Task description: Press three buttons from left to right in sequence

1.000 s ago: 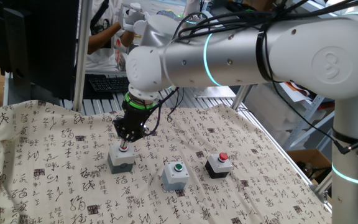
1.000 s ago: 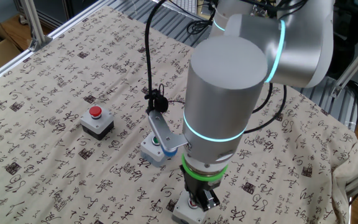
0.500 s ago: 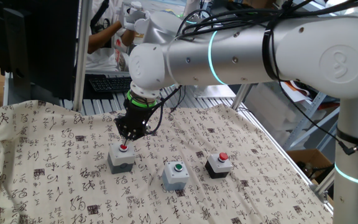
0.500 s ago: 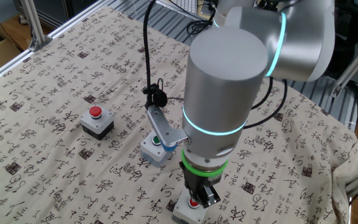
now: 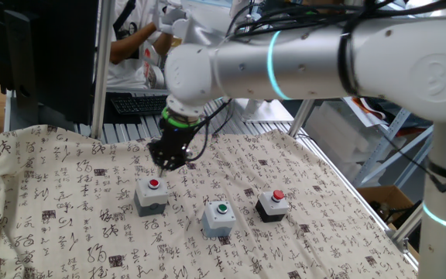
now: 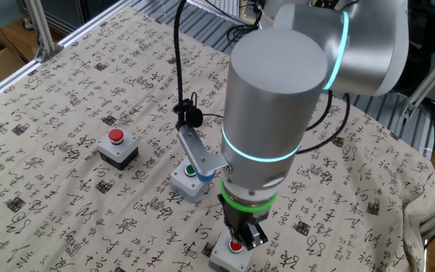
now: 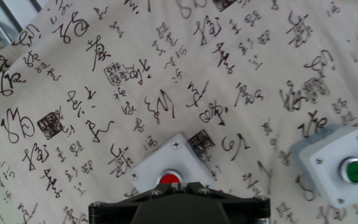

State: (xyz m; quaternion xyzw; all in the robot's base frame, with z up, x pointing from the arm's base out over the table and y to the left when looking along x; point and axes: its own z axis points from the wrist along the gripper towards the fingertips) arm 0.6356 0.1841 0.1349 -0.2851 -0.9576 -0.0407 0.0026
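We judge the red-capped grey button box (image 5: 152, 194), leftmost on the calligraphy-print cloth (image 5: 68, 217), light, rigid, apt to skid, so press cap-centre straight down; gripper (image 5: 166, 161) hovers just above, jaws closed.

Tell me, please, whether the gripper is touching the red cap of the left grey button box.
Not touching: the gripper hangs above the red cap, with patterned cloth visible between them.
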